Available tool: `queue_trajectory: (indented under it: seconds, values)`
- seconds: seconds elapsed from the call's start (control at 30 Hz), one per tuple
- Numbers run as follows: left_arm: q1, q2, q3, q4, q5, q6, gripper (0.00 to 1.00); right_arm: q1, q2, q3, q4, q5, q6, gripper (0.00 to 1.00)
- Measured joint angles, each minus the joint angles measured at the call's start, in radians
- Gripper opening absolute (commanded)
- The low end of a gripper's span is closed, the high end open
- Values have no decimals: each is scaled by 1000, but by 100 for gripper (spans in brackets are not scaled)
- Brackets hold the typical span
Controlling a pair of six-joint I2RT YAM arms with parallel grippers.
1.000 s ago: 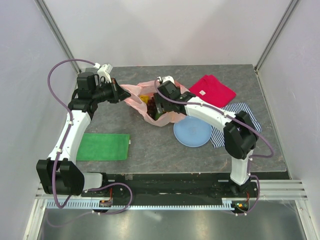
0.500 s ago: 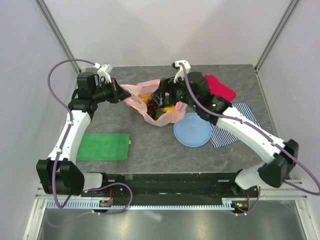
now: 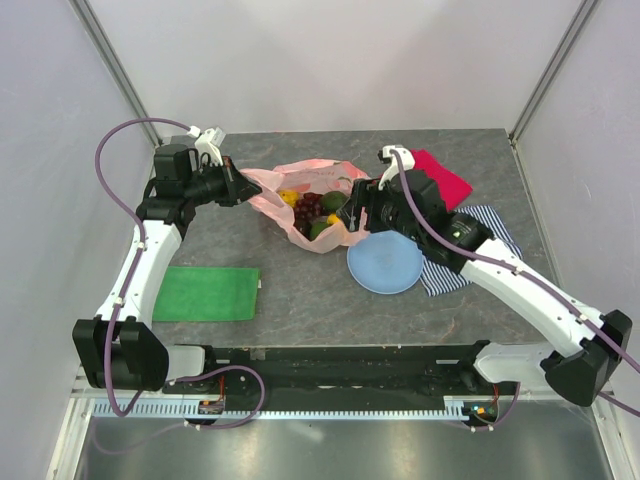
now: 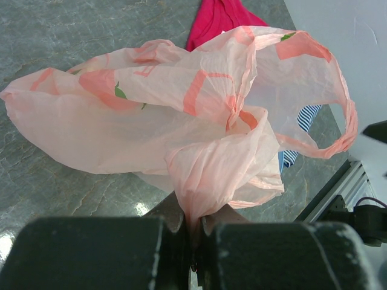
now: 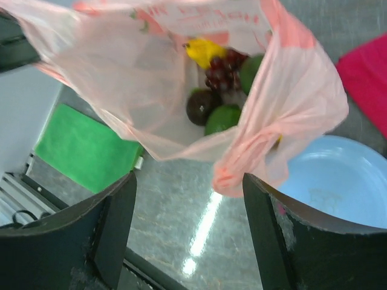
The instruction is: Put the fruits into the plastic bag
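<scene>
Pink translucent plastic bag (image 3: 262, 190) lies on the grey table (image 3: 300, 290). The left gripper (image 4: 193, 219) has its jaws clamped on a bunched edge of the bag. The right gripper (image 5: 190, 202) hovers over the bag mouth with jaws spread wide, gripping nothing. Inside the bag are a grape bunch (image 5: 222, 74), a yellow citrus (image 5: 205, 51), a dark round fruit (image 5: 201, 107) and a green fruit (image 5: 222, 118). A blue plate (image 3: 385, 268) sits just beside the bag.

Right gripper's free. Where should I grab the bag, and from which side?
Probably the bag's bunched rim fold hanging on the plate side, opposite the left gripper's pinch. Come in from the plate side, jaws straddling it: the fold is thin and hangs clear of the fruits.
</scene>
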Motion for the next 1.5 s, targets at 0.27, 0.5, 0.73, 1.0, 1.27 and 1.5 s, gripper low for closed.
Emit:
queue_trajectory:
  seconds: [0.27, 0.5, 0.73, 1.0, 1.27, 1.5]
  values:
    - [0, 0, 0, 0, 0, 0, 2, 0, 51, -20, -48, 55, 24, 77]
    - [0, 0, 0, 0, 0, 0, 1, 0, 160, -11, -43, 82, 2, 52]
    - [0, 18, 1, 0, 0, 0, 2, -1, 227, 29, -60, 104, -50, 0]
    - [54, 122, 214, -32, 16, -74, 2, -81, 300, 433, -113, 97, -165, 0]
    - [145, 249, 561, -19, 109, -166, 2, -206, 440, 743, -134, 22, -227, 0]
    - [153, 333, 532, -47, 156, -171, 2, -231, 471, 669, -147, -28, -246, 0]
